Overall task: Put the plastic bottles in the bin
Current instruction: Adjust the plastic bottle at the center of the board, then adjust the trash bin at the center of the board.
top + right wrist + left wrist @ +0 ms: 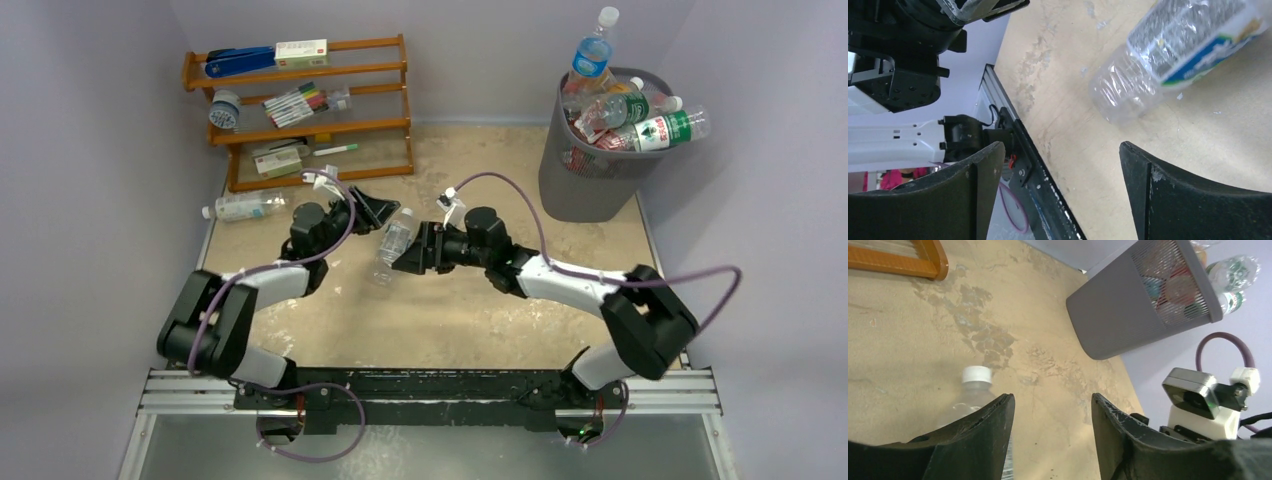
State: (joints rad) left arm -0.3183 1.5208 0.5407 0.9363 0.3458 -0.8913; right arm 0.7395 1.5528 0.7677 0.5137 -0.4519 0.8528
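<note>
A clear plastic bottle point(393, 245) with a white cap lies on the table between my two grippers. The left wrist view shows its cap point(977, 376) just outside the left finger. In the right wrist view its body point(1173, 55) lies beyond the fingertips. My left gripper point(375, 212) point(1053, 402) is open with nothing between its fingers. My right gripper point(405, 262) point(1060, 147) is also open and empty. A second bottle point(240, 206) lies at the far left by the rack. The grey mesh bin point(600, 160) point(1128, 315) at the back right holds several bottles point(640, 125).
A brown wooden shelf rack point(300, 110) point(898, 260) with markers and a blue stapler stands at the back left. The metal mounting rail point(430, 390) point(1038, 185) runs along the near table edge. The right arm's wrist camera point(1198, 400) sits close to my left gripper.
</note>
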